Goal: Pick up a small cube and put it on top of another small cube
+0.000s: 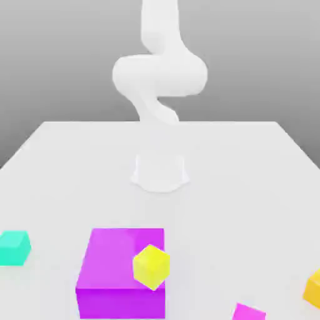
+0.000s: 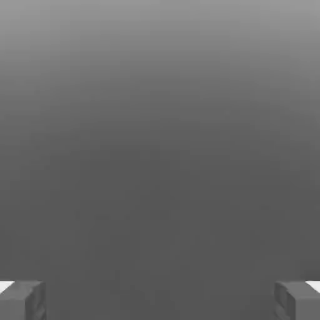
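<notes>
The white robot arm (image 1: 159, 78) stands tall at the back of the flat white table (image 1: 250, 181), on its round white base (image 1: 160, 172). In the hand view the gripper (image 2: 160, 300) has its two grey fingertips (image 2: 22, 300) far apart, wide open, with nothing between them but plain grey.

Near the front of the table sits a big purple block (image 1: 119, 269). A small yellow cube (image 1: 151, 267) is on top of the big block, at its front corner toward the exterior view's right. A small teal cube (image 1: 14, 247) sits well apart at the exterior view's left. A small orange cube (image 1: 314, 289) is at the right edge, and a small pink cube (image 1: 249, 312) is at the bottom edge
</notes>
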Available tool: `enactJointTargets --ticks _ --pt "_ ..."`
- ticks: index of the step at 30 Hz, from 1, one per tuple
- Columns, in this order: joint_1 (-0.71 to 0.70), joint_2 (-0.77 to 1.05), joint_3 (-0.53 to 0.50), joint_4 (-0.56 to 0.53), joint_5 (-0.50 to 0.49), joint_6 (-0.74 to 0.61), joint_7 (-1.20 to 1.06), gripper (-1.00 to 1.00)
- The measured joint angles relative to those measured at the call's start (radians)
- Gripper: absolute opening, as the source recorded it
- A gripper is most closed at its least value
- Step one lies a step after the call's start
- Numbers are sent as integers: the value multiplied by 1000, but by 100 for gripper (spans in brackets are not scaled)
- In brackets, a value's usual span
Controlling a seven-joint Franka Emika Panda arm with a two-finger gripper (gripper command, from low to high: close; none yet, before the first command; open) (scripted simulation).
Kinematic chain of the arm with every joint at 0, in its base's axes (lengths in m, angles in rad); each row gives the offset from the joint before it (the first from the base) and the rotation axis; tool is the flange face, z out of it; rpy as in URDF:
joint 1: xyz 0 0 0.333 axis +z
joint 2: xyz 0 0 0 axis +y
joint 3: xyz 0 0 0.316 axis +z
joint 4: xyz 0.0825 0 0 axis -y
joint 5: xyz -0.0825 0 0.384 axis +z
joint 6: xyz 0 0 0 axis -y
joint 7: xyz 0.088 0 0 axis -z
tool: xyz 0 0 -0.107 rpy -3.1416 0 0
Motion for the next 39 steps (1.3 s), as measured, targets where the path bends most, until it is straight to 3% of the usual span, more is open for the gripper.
enactJointTargets --ticks 16,24,30,31,39 --pt "-355 586 -106 -115 -83 239 509 0" --pt "-507 876 -167 -173 62 360 627 0" --pt "-576 1094 -116 -152 169 513 591 0" --pt "-581 1114 -109 -148 174 529 587 -100" --pt "-577 1086 -116 -153 165 508 595 -100"
